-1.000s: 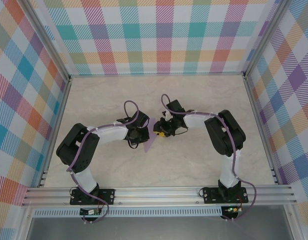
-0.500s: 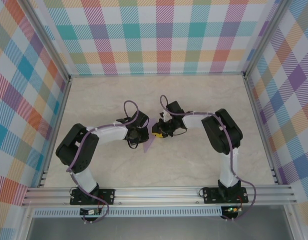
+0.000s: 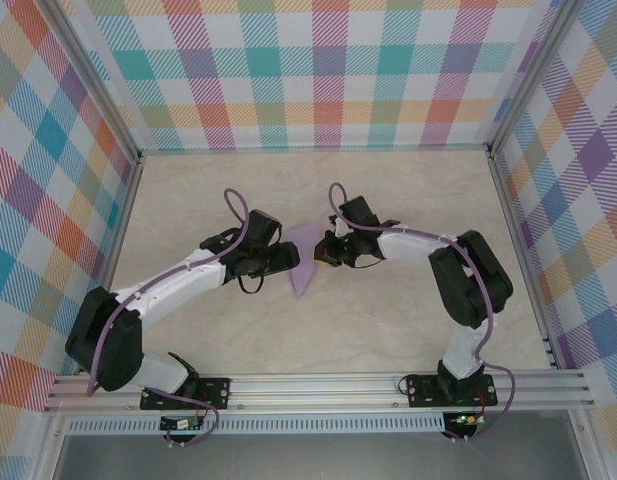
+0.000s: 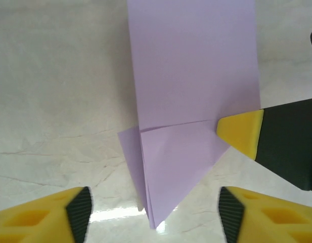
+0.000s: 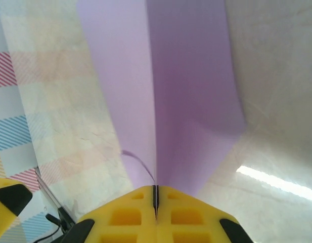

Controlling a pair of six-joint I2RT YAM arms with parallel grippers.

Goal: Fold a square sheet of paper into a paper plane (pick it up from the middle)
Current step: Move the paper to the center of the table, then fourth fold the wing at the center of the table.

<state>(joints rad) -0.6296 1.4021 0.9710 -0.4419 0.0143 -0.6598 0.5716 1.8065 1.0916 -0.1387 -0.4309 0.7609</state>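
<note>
One claw [image 5: 156, 196] tight on paper plane [image 5: 188, 76]

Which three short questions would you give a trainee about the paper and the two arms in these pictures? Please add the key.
1. True or false: the jaws of the right arm are shut on the lavender paper.
2. Choose one. The jaws of the left arm are: A) shut on the paper; B) open, one on each side of the paper's pointed end; C) holding a pen.
3. Fill in: in the top view, the end of the paper nearer the arm bases is the ___ end (pointed or wide).

Key: 1 true; 2 B; 3 pointed.
</note>
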